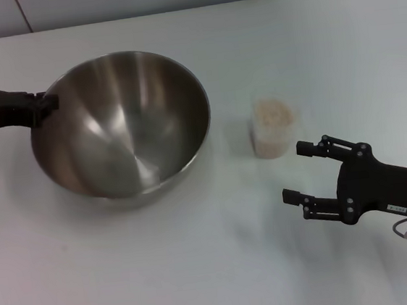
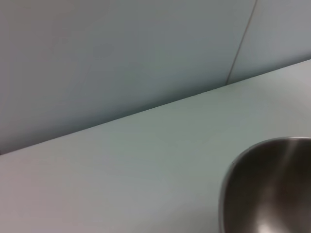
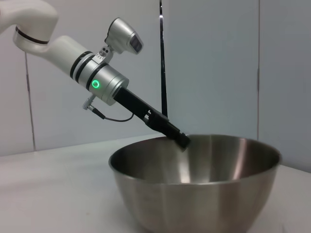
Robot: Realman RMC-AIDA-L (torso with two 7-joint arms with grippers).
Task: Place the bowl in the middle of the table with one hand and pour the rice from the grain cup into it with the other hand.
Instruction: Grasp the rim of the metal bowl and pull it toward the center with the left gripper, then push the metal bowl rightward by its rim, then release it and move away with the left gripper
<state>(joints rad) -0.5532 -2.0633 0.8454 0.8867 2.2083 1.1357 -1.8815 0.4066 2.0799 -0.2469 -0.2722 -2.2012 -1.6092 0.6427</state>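
Stainless-steel round mixing bowl point(image 1: 120, 125) sits left of centre on the plain white desk point(image 1: 201, 269), the left claw point(image 1: 47, 105) closing on its rim. Beside it stands the clear plastic grain cup point(image 1: 272, 128) of pale rice point(image 1: 272, 114); the right claw point(image 1: 298, 173) hovers near, spread wide.
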